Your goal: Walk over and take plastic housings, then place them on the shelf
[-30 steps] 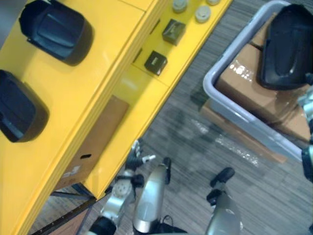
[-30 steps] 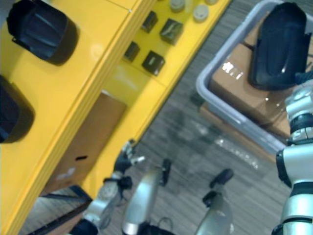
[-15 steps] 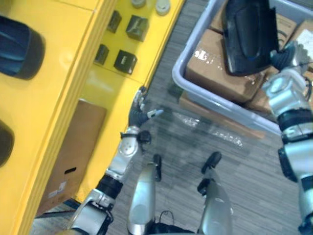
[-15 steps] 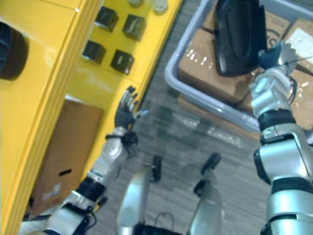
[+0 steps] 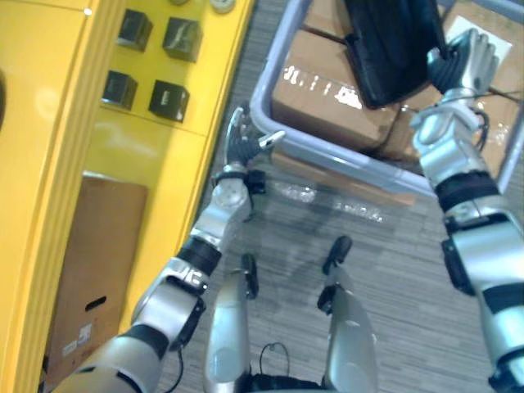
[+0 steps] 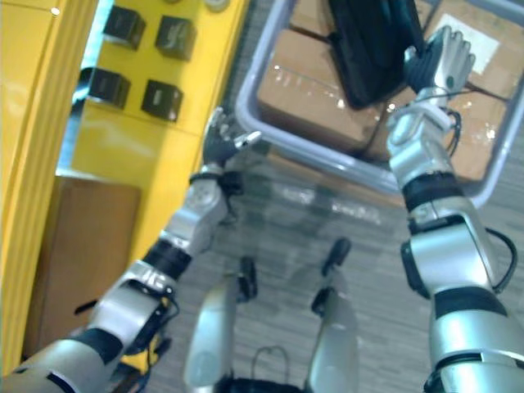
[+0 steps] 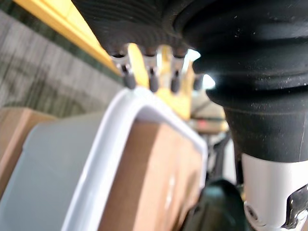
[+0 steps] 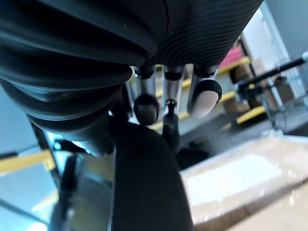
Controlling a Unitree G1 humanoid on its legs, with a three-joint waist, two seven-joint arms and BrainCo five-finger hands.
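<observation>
Both arms just came up: right hand (image 5: 461, 64) closed on plastic housing (image 5: 383, 49), left hand (image 5: 240, 147) open at grey bin (image 5: 255, 115) rim. Lift's next imo.

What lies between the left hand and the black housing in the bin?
Left eye view: the bin's grey rim, then a cardboard box's top, separate the left hand from the black housing.
</observation>
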